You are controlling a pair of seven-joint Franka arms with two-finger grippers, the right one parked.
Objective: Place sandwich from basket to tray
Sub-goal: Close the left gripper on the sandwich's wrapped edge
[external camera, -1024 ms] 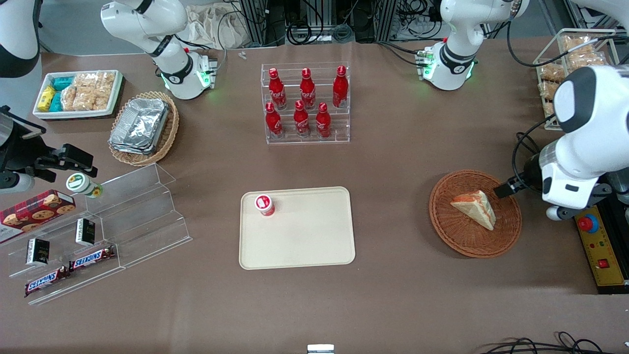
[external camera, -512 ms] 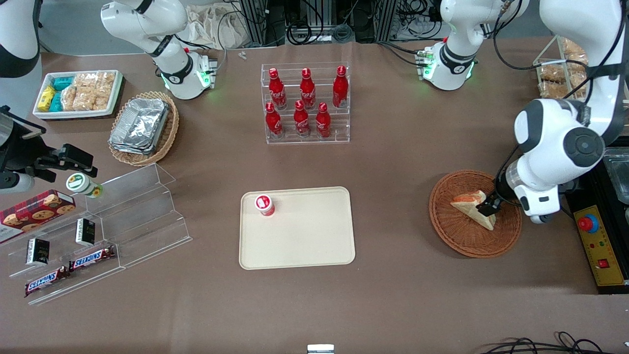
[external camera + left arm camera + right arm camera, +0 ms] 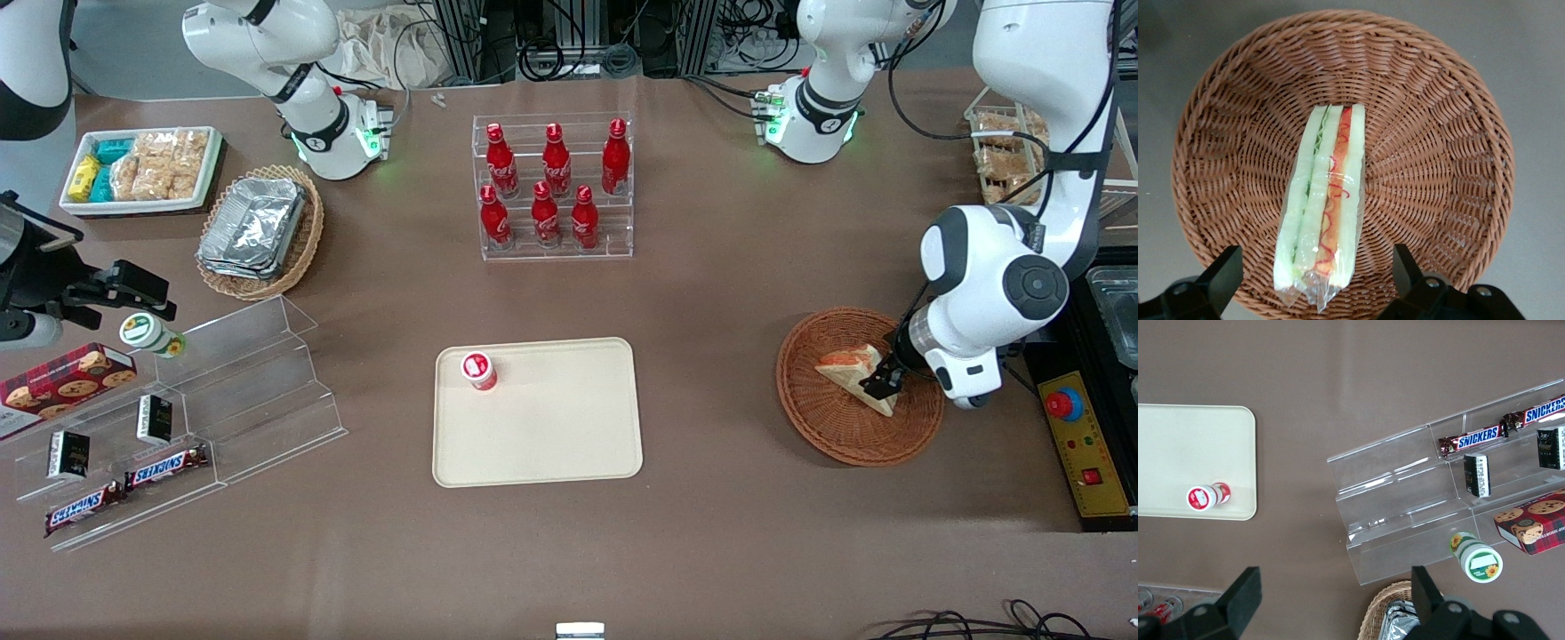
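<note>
reaching for sandwich (image 3: pixel 1321 207) now. wrapped sandwich lies in round wicker basket (image 3: pixel 822 427), toward working arm's end of table. gripper (image 3: pixel 880 380) hangs just over it, fingers (image 3: pixel 1221 277) wide apart, one each side. next: go down, squeeze gently, lift, carry to cream tray (image 3: pixel 551 444). small red-lid cup (image 3: pixel 477 369) stands on tray.

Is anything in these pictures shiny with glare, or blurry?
Front view: sharp throughout; pale sheen patches on the tray; the foil containers gleam. Left wrist view: the sandwich in the basket is crisp, its clear wrap catching small highlights; the open gripper straddling it shows soft, dark fingers. Right wrist view: bright reflections streak the clear display steps.
</note>
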